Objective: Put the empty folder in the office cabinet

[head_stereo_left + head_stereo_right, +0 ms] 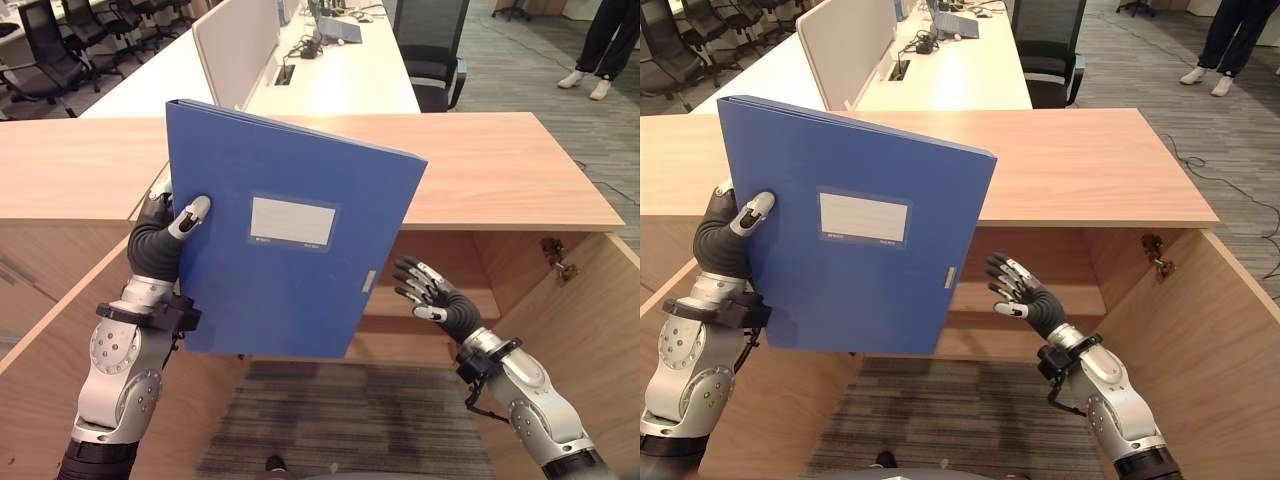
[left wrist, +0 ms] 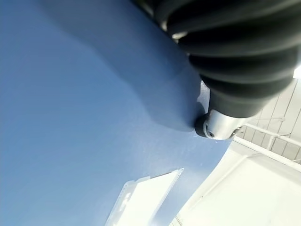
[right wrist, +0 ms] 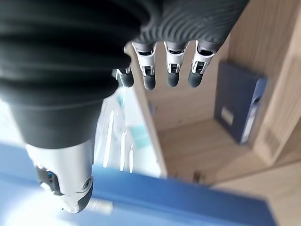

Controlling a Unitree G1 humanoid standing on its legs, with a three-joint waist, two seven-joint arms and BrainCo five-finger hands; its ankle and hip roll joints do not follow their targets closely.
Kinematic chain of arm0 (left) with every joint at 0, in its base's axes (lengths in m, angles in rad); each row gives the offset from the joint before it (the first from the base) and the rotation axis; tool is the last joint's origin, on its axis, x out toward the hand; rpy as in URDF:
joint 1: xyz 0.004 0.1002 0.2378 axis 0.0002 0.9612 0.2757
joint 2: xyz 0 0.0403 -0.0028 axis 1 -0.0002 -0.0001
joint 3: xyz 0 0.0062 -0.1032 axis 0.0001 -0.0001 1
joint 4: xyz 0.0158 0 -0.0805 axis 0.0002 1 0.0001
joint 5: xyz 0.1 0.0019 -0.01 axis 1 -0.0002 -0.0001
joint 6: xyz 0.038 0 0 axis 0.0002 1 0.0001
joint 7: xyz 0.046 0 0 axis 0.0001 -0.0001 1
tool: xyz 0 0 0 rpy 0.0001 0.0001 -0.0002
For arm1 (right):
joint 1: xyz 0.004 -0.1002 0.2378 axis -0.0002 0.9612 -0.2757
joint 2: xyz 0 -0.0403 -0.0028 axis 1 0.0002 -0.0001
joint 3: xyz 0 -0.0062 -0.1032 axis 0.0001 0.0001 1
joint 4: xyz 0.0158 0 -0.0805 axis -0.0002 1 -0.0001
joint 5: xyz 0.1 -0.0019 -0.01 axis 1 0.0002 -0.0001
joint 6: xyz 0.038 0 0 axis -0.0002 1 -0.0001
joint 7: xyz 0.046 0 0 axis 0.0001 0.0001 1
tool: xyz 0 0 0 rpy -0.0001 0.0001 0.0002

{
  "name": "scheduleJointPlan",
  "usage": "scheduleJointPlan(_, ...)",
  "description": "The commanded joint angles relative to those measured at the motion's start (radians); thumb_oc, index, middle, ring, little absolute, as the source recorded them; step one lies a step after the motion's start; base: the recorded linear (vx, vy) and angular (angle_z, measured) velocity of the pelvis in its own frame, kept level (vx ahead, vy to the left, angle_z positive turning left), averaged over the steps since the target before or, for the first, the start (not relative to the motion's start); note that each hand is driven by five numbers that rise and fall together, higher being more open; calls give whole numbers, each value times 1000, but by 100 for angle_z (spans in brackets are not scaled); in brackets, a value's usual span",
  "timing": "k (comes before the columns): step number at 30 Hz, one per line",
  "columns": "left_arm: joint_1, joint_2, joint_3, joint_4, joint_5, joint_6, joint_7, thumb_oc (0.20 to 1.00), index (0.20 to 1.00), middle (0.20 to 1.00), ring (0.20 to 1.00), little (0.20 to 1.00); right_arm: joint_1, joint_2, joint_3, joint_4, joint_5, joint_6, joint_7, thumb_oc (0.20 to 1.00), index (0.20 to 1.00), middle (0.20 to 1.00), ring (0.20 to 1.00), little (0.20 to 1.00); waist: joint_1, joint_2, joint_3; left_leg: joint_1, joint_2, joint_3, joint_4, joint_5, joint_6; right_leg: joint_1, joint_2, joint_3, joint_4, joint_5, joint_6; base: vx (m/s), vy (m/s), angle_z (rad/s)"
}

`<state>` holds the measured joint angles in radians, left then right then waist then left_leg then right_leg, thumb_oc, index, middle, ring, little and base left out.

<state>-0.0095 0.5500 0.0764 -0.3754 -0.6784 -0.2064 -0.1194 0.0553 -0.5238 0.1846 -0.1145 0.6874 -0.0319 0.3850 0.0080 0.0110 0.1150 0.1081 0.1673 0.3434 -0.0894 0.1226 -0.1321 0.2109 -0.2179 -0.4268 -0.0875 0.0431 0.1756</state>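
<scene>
open wooden cabinet (image 1: 560,300) ahead, doors swung wide, shelf inside. blue folder (image 1: 290,230) held upright in front of the opening, above the cabinet top's front edge, pinched at 1 side by left hand (image 1: 165,225). right hand (image 1: 430,292) spread, empty, just beside the folder's clasp edge. likely to twist or slip from a 1-sided grip, or catch the cabinet top going in.

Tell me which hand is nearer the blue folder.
Left. The left hand grips the blue folder at its left edge, thumb on the cover. The right hand is open beside its lower right corner, apart from it.
</scene>
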Motion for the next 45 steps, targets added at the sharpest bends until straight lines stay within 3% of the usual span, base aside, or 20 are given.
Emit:
scheduleJointPlan(1,-157,0,-17,25,20,-57,3,200,200,200,200,200,-132,8,33,-86,103,-15,41,1000,1000,1000,1000,1000,9,-10,-6,46,6,-33,10,-69,-3,-27,1,-28,24,-5,10,0,0,0)
scheduleJointPlan(9,-175,-7,-38,25,29,-57,-5,200,200,200,200,200,-165,12,69,-134,116,-6,62,1000,1000,1000,1000,1000,9,-12,-7,48,7,-33,10,-68,-3,-26,4,-26,26,-7,9,0,0,0)
scheduleJointPlan(25,-204,-73,-137,48,132,-52,28,200,200,200,200,200,-247,99,146,-140,116,-27,13,1000,1000,1000,1000,1000,7,-16,-7,50,10,-27,11,-71,-1,-25,5,-23,27,-10,3,0,0,0)
scheduleJointPlan(41,-235,-128,-186,62,205,-85,121,200,200,200,200,200,-220,134,184,-85,86,-59,-55,1000,1000,1000,1000,1000,-7,-22,-7,56,13,-23,11,-77,-1,-26,7,-15,30,-14,2,0,0,0)
scheduleJointPlan(42,-234,-129,-184,58,205,-86,127,200,200,200,200,200,-212,134,181,-76,75,-59,-62,711,711,711,711,711,-7,-22,-6,56,12,-24,11,-77,-1,-27,7,-15,30,-15,2,0,0,0)
scheduleJointPlan(43,-231,-132,-183,55,202,-85,132,200,200,200,200,200,-201,129,179,-56,46,-54,-75,209,209,209,209,209,-8,-23,-6,57,12,-23,12,-78,-1,-27,8,-15,30,-15,2,0,0,0)
scheduleJointPlan(45,-233,-130,-178,49,202,-85,142,200,200,200,200,200,-189,124,172,-39,16,-51,-92,200,200,200,200,200,-9,-23,-5,56,12,-23,11,-79,-1,-27,9,-15,31,-16,2,0,0,0)
